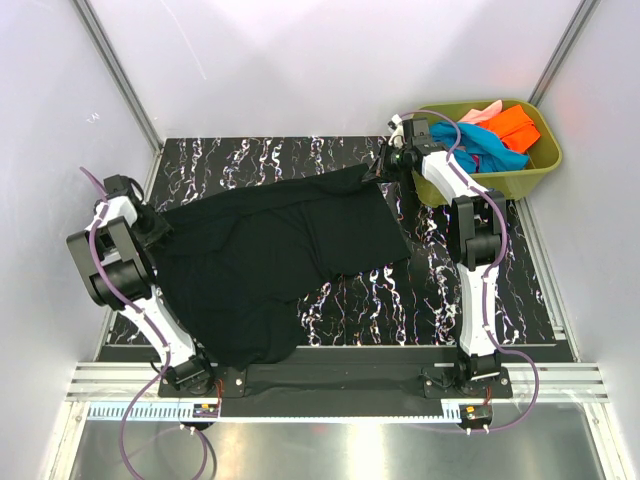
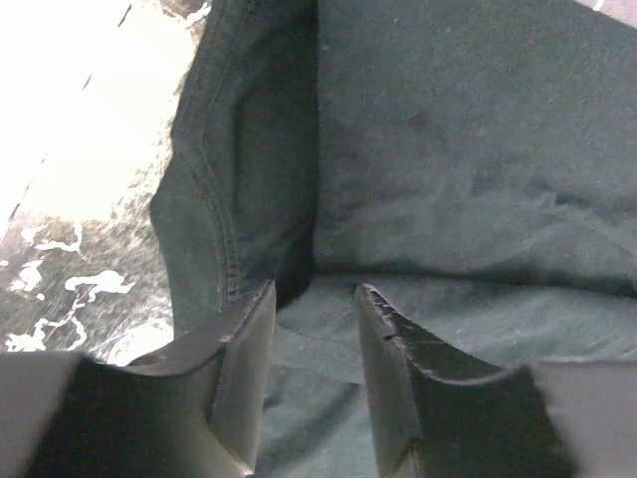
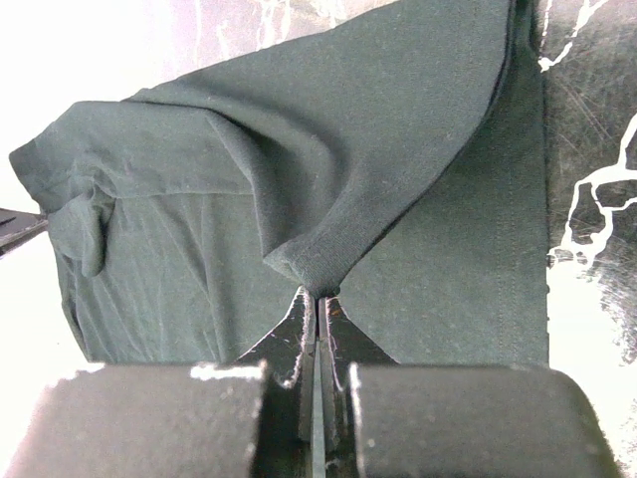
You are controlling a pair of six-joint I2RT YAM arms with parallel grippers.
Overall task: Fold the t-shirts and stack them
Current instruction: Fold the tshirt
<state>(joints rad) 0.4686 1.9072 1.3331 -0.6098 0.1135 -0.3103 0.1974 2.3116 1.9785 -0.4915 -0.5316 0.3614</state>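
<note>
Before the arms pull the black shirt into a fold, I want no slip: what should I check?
1. Is the right gripper shut on a corner of the black t-shirt: ok.
2. Is the left gripper closed on the shirt's left edge: not ok, its jaws stand apart over the cloth.
3. Shirt lying flat: not ok, wrinkled and skewed.
4. How many layers the right pinch holds: cannot tell.
5. Is the teal tee, orange tee and pink tee inside the green tub, out of the way: ok.

Black t-shirt (image 1: 270,250) is matt cloth; table (image 1: 400,300) looks glossy.
</note>
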